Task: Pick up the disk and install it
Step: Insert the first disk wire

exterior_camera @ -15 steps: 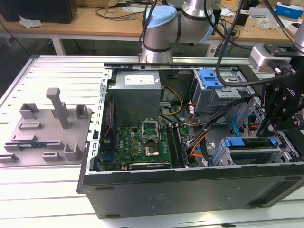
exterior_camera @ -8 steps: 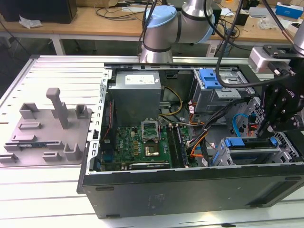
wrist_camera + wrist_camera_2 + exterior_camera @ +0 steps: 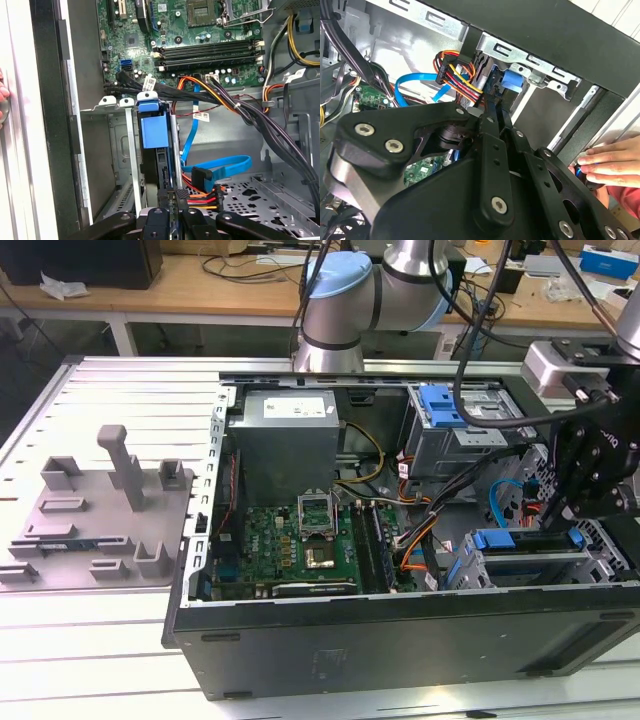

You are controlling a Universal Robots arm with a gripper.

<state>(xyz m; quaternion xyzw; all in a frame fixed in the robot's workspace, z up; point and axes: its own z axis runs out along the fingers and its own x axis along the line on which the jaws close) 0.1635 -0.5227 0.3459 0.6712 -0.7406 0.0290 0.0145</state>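
Observation:
The disk (image 3: 155, 132), a drive framed by a bright blue bracket, stands edge-on in the metal drive cage (image 3: 131, 150) of an open computer case. In the exterior view the disk (image 3: 520, 540) sits in the cage at the case's front right corner. My gripper (image 3: 173, 196) is at the disk's near end, with its black fingers drawn close together on it. In the second wrist view the gripper (image 3: 492, 107) reaches down to the blue bracket (image 3: 512, 80). In the exterior view the black gripper (image 3: 580, 510) hangs just above the cage.
A person's hands hold a small dark device out beyond the case's outer edge. Bundled power cables (image 3: 210, 95) and a blue data cable (image 3: 220, 165) lie close to the disk. The motherboard (image 3: 300, 540), grey power supply (image 3: 285, 440) and a second blue-bracketed bay (image 3: 445, 405) sit inside.

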